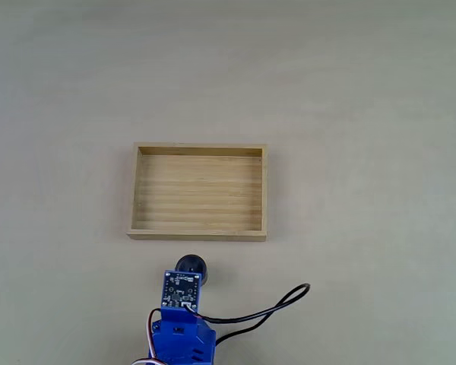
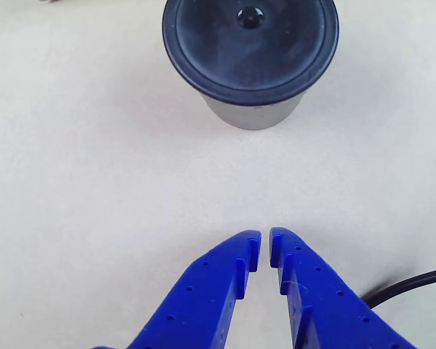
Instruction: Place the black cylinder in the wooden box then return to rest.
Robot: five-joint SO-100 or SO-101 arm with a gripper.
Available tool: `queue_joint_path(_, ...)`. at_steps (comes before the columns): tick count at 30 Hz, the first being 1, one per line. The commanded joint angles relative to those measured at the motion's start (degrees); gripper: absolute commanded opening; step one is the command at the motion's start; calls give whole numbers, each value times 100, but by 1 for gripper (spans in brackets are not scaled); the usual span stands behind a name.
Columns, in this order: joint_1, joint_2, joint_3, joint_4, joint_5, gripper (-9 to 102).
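- The black cylinder (image 2: 251,54) stands upright on the desk (image 2: 80,182), just outside the near wall of the wooden box (image 1: 198,236) in the fixed view.
- The gripper (image 2: 265,243) sits short of it, clenched on nothing, tips nearly touching.
- The step in hand appears to be the reach: the jaws should spread wider than the cylinder first, then advance straight, straddling it low.
- Clamping off-centre could tip it.

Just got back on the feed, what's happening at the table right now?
The blue two-finger gripper is nearly shut and holds nothing. The small black cylinder stands upright on the pale table just ahead of the fingertips, not yet grasped. In the fixed view it sits near the light wooden box, outside its near wall. A black cable trails beside the arm.
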Motion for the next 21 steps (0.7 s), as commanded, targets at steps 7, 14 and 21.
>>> queue_joint_path(7,88,334,-360,-105,404,11)
queue_joint_path(14,255,1002,-1063,-105,457,20)
queue_joint_path(21,422,1608,-1573,-105,642,20)
